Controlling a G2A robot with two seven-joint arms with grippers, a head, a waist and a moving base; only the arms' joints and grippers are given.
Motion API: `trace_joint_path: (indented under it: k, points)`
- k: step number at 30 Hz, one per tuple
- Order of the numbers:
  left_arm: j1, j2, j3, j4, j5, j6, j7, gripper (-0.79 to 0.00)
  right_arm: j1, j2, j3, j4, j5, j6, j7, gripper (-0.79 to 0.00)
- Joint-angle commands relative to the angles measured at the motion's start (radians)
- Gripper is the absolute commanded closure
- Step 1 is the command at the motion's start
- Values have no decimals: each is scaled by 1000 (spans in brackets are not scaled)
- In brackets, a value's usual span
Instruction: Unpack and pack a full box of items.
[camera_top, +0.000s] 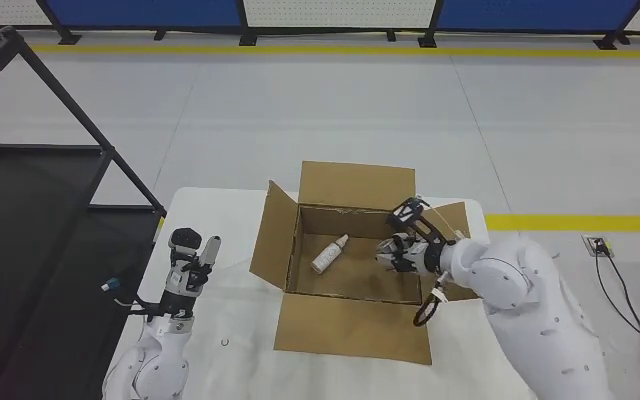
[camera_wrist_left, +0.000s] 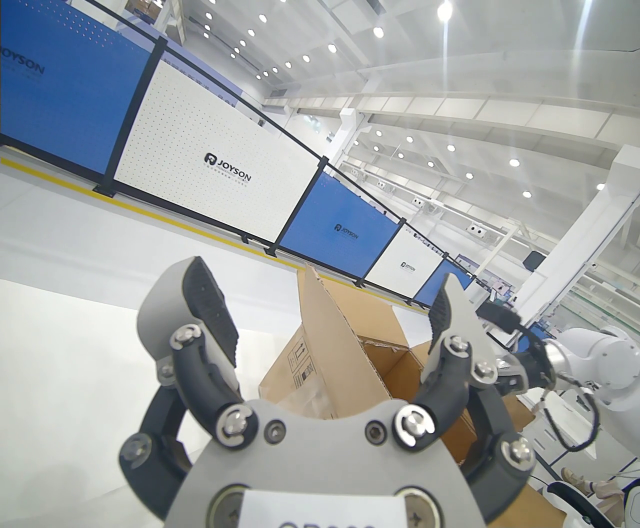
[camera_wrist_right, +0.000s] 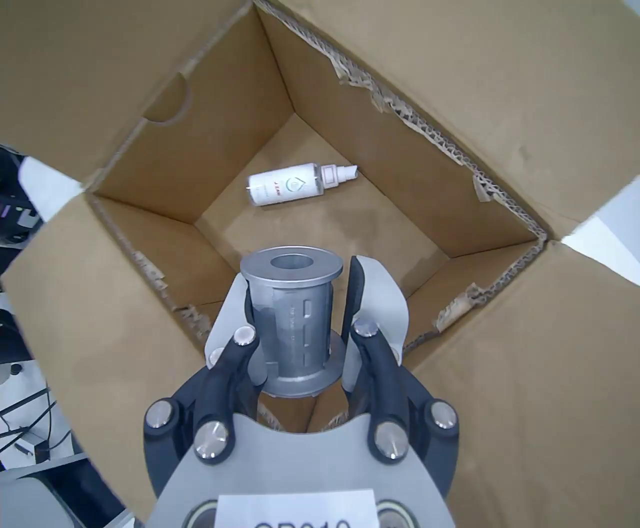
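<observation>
An open cardboard box (camera_top: 352, 325) stands in the middle of the white table. On its floor lies a white spray bottle (camera_top: 329, 254) (camera_wrist_right: 292, 184), on its side. My right gripper (camera_top: 398, 252) (camera_wrist_right: 300, 280) hangs over the box's right part, shut on a grey metal flanged cylinder (camera_wrist_right: 292, 310) held upright between the fingers. Left of the box, my left gripper (camera_top: 195, 250) (camera_wrist_left: 322, 280) points upward, open, with nothing between its fingers. Past it, the box's left flap (camera_wrist_left: 340, 350) stands up.
A black rack (camera_top: 60, 230) stands left of the table (camera_top: 230, 310). The four box flaps (camera_wrist_right: 450, 100) are spread outward. A black cable loop (camera_top: 428, 310) hangs from the right arm over the box's front right corner.
</observation>
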Motion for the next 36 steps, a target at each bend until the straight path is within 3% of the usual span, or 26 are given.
trace_joint_path:
  k: [1,9,18,24,36]
  points:
    - [0,0,0,0,0,0,0,-785,-73,16,101,-90,50,-46,8,0]
    - [0,0,0,0,0,0,0,-785,-292,59,441,-258,154,-75,-20,0]
    - [0,0,0,0,0,0,0,-785,-472,88,707,-204,255,-84,-1,0]
    - [0,0,0,0,0,0,0,-785,-485,105,692,-52,263,-93,78,0]
    - [0,0,0,0,0,0,0,-785,-344,125,472,299,233,-152,147,0]
